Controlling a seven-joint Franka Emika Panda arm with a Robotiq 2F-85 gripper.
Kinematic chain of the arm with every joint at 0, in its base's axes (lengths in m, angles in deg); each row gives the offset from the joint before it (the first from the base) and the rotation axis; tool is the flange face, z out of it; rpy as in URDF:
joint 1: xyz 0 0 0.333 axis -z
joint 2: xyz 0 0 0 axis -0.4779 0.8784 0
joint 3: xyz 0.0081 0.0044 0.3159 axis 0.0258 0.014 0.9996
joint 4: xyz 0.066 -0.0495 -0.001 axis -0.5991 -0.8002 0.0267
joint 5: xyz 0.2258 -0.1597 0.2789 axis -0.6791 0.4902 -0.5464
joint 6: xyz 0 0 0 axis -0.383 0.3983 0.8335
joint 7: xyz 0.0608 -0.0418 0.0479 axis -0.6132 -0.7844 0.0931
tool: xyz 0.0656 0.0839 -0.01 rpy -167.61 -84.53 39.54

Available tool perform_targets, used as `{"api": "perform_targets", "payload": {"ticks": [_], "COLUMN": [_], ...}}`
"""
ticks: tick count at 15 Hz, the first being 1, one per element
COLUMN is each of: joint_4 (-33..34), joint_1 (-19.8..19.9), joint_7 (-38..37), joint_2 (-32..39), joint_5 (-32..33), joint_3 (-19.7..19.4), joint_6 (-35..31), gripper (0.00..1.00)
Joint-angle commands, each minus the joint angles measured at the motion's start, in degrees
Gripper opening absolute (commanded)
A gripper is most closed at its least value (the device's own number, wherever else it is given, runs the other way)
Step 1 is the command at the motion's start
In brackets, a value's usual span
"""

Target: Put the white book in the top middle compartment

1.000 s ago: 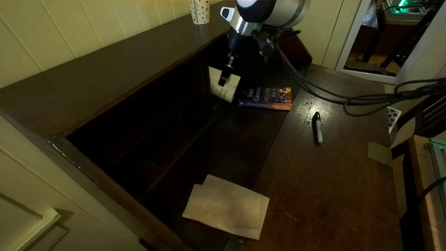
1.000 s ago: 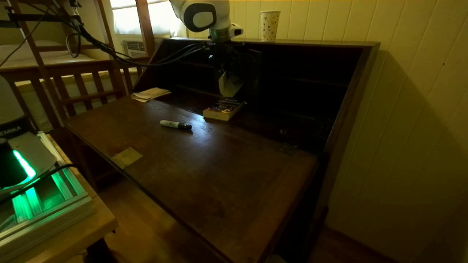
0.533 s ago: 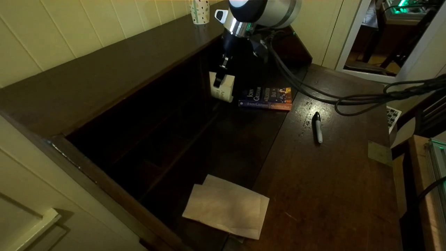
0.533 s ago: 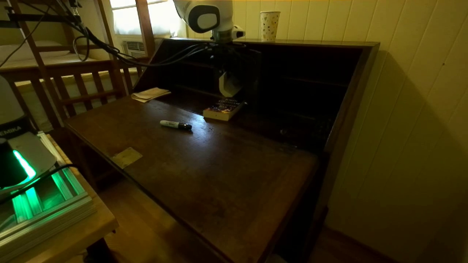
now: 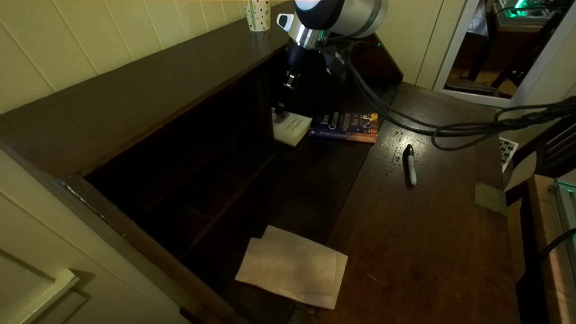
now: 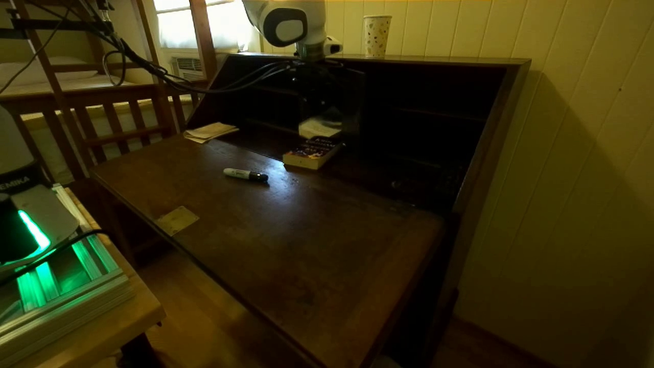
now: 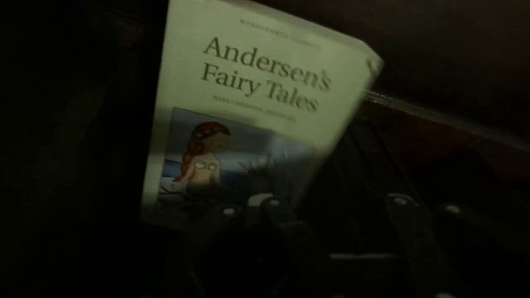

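Nearest me in an exterior view, pale paper sheets (image 5: 292, 270) lie at six o'clock. Toward twelve, the white-covered rectangular paperback (image 5: 292, 129) lies cover up, a dark colourful-covered paperback (image 5: 344, 127) just beside it at three. At the white one's eleven, my black metal gripper (image 5: 280, 108) hangs, jaws parted.

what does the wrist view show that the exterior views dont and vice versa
Wrist view only: the readable title and red-haired figure on the white book. Exterior views only: the speckled cup, the marker, the dark John Grisham book and the pale paper sheets. Shared: the white book itself, its lettering unreadable in both exterior views.
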Motion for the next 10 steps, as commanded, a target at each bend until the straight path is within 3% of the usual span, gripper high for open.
{"api": "perform_targets", "payload": {"ticks": [1,5,10], "joint_4": [2.18,0.85,-1.89], "joint_1": [0.48,0.71,-0.51], "joint_7": [0.75,-0.29,-3.52], "joint_2": [0.8,-0.81,-3.74], "joint_5": [-2.36,-2.22,0.9], "joint_3": [1.81,1.51,-1.55], "joint_6": [-2.39,0.0,3.55], "gripper": [0.77,1.0,1.0]}}
